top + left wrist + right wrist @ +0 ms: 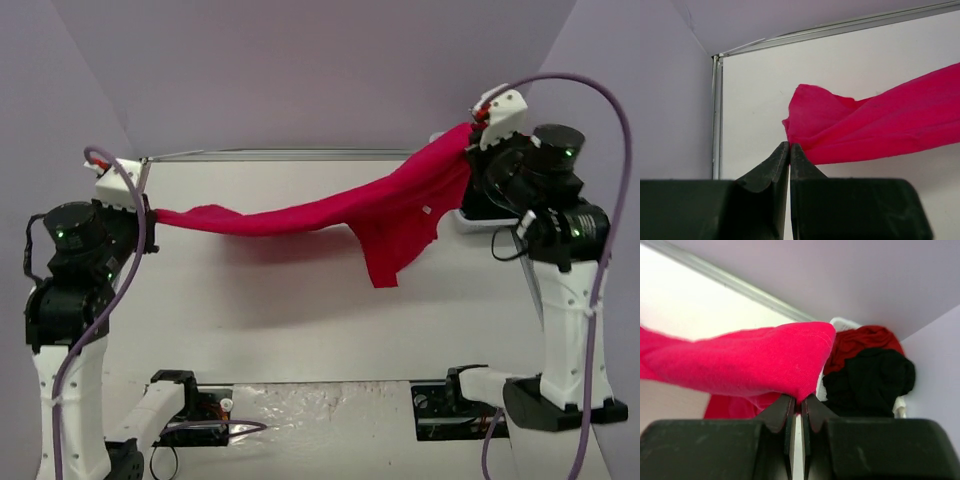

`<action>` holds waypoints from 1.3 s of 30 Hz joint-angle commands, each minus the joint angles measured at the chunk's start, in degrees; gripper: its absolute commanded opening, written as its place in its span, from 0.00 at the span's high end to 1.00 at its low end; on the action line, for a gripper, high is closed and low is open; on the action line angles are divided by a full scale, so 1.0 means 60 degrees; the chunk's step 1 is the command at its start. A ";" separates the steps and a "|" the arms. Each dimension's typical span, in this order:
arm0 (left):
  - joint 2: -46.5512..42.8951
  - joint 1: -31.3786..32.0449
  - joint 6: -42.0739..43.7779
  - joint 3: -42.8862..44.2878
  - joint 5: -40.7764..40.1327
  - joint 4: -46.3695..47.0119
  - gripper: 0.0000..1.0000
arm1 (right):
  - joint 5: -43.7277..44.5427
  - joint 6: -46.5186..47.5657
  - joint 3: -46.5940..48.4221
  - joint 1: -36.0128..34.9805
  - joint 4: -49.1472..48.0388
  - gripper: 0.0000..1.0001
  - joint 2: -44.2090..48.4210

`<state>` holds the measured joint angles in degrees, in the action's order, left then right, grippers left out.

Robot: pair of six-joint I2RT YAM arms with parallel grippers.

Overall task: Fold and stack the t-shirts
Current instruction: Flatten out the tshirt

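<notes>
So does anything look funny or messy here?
The red t-shirt hangs lopsided in the air: the right fingers hold their end higher than the left fingers, and a flap droops down near the right.

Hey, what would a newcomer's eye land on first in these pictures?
A bright red t-shirt hangs stretched in the air over the white table, its ends pinched in the shut left pincer and right pincer. Past the right pincer, a darker red shirt and a black shirt lie heaped at the far right.
</notes>
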<state>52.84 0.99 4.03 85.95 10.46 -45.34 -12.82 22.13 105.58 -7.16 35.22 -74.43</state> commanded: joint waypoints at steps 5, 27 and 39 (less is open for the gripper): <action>-0.0765 -0.0063 0.0060 0.0936 -0.0673 -0.1334 0.98 | -0.0003 -0.0817 0.0302 0.0548 -0.0099 1.00 0.1654; 0.6411 -0.0078 0.0808 0.2430 -0.2241 0.2694 0.98 | 0.1140 -0.0436 0.5134 0.0519 -0.1432 1.00 -0.6855; 0.4790 -0.0063 0.0382 0.3562 -0.1511 0.1947 0.98 | 0.1668 -0.0407 0.5027 -0.0345 -0.1739 1.00 -0.4546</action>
<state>90.89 0.99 6.94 105.21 0.56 -34.15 -5.02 19.31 138.52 -8.03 29.08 -112.25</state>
